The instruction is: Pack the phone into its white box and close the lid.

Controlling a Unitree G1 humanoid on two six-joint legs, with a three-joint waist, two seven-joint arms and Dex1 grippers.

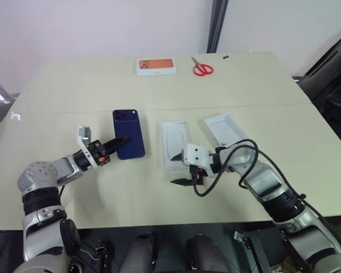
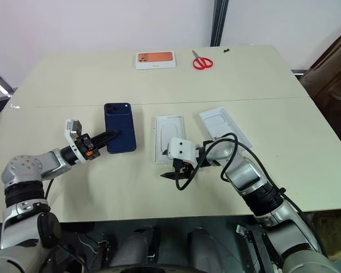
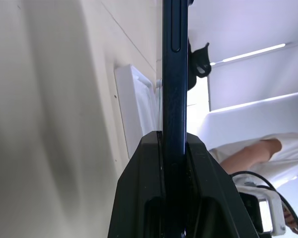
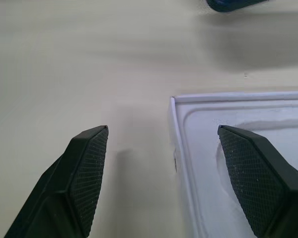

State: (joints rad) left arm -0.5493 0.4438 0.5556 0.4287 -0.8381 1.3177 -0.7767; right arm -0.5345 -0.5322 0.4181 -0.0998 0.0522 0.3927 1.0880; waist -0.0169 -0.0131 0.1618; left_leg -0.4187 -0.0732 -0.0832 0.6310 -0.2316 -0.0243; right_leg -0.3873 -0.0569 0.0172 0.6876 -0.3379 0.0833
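Note:
My left gripper (image 1: 123, 139) is shut on the near end of the dark blue phone (image 1: 128, 132), holding it just over the table, left of centre. The left wrist view shows the phone (image 3: 175, 74) edge-on, clamped between the two fingers. In the middle of the table lies the white box (image 1: 176, 143), open side up, with a white insert with an oval hollow showing inside it. The lid (image 1: 227, 128) rests to its right, white inside facing up. At the box's near end my right gripper (image 1: 177, 169) is open, one finger over the box's corner (image 4: 179, 106) and one over bare table.
A white box printed with an orange phone (image 1: 156, 66) and red scissors (image 1: 203, 69) lie at the table's far edge. A seam crosses the tabletop (image 1: 273, 105) behind the white box. A person's arm in a white sleeve (image 3: 248, 153) appears beyond the table.

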